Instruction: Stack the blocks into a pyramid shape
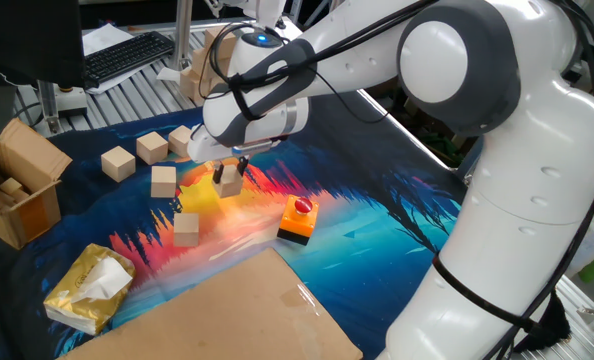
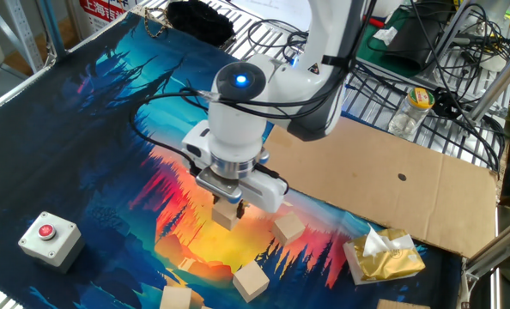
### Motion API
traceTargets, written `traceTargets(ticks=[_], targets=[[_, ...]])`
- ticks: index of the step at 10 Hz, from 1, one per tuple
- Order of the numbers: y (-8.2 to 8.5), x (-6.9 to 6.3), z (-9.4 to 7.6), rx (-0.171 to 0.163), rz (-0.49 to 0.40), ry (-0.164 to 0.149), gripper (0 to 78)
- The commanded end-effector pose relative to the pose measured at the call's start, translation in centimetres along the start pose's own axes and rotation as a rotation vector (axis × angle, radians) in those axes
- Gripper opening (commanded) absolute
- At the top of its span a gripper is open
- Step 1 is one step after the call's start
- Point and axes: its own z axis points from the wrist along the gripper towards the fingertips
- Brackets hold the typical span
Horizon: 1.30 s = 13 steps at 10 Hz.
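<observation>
One fixed view shows the tool (image 1: 227,176) clamped on a block (image 1: 228,183) just above the surface (image 1: 377,220) — carry it level to the other blocks (image 1: 163,181), then lower squarely — no twist.

Printed mat (image 1: 377,215) carries blocks (image 1: 163,181), cardboard sheet (image 1: 227,310)

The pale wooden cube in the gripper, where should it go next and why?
Probably carry the pale tan wooden cube in the gripper toward the three loose cubes at the mat's far side: it hangs above the mat, and no base row is built yet.
</observation>
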Motion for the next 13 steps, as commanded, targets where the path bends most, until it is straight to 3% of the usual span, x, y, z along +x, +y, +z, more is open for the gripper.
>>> traceTargets(ticks=[1, 4, 5, 7, 9, 11, 12, 13], targets=[[-0.1, -0.1, -0.1, 0.002, 0.004, -0.002, 1.1], [-0.1, -0.1, -0.1, 0.001, 0.040, 0.007, 1.1], [-0.1, -0.1, -0.1, -0.021, 0.100, 0.022, 1.1], [-0.1, -0.1, -0.1, -0.004, 0.143, 0.032, 1.1], [-0.1, -0.1, -0.1, 0.010, 0.149, 0.032, 1.1], [-0.1, -0.1, -0.1, 0.005, 0.098, 0.030, 1.1], [-1.0, -0.2, 0.1, 0.004, 0.082, 0.028, 1.1], [-3.1, -0.5, 0.6, 0.002, 0.045, 0.020, 1.1]])
